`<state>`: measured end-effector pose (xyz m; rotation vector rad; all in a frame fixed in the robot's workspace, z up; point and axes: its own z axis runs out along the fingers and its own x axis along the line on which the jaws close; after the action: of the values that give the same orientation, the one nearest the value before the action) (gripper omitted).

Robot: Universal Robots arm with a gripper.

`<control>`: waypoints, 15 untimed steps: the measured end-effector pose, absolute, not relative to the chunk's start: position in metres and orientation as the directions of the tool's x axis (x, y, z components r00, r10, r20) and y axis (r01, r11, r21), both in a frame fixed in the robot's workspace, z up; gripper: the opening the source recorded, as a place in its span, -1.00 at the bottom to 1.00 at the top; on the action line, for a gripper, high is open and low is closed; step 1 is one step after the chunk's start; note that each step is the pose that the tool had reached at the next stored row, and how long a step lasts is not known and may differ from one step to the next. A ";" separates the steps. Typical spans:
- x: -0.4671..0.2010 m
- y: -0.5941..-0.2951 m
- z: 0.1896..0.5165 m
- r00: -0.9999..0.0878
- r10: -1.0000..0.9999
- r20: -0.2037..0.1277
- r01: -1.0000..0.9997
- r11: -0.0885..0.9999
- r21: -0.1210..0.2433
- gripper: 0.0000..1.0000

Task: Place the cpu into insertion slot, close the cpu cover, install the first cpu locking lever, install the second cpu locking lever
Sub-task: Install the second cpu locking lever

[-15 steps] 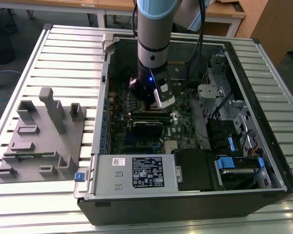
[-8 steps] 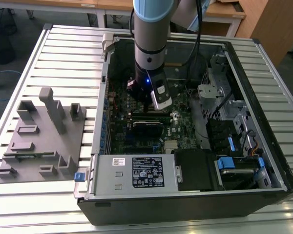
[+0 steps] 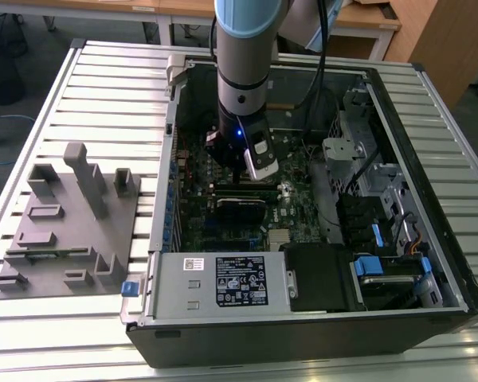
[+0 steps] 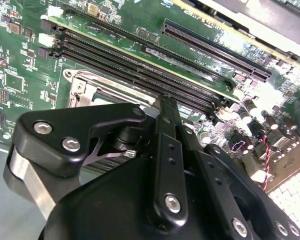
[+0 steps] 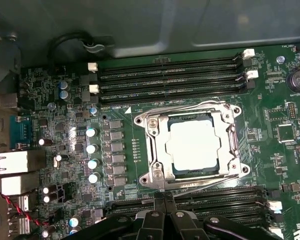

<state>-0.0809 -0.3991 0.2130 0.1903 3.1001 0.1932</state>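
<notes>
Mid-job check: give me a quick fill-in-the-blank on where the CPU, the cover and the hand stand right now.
1. In the first wrist view, the cpu sits inside the insertion ____.
2. The cpu cover lies ____ over the chip, framing it.
3. Long black memory slots run on ____ sides of the socket.
4. In the exterior view, the hand hangs inside the open computer ____.

Missing words: slot; closed; both; case

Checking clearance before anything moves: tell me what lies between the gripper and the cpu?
In the first wrist view, the cover's silver frame edge, then long black memory slots, lie between the gripper and the cpu, seated under the cpu cover.
</notes>
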 end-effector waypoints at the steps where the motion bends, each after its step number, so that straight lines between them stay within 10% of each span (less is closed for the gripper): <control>1: -0.081 -0.399 0.213 -0.992 0.124 -0.022 0.120 0.985 0.126 -0.80; 15: -0.081 -0.395 0.213 -0.992 0.124 -0.022 0.120 0.985 0.126 -0.80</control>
<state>-0.0814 -0.3950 0.2129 0.1902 3.1000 0.1934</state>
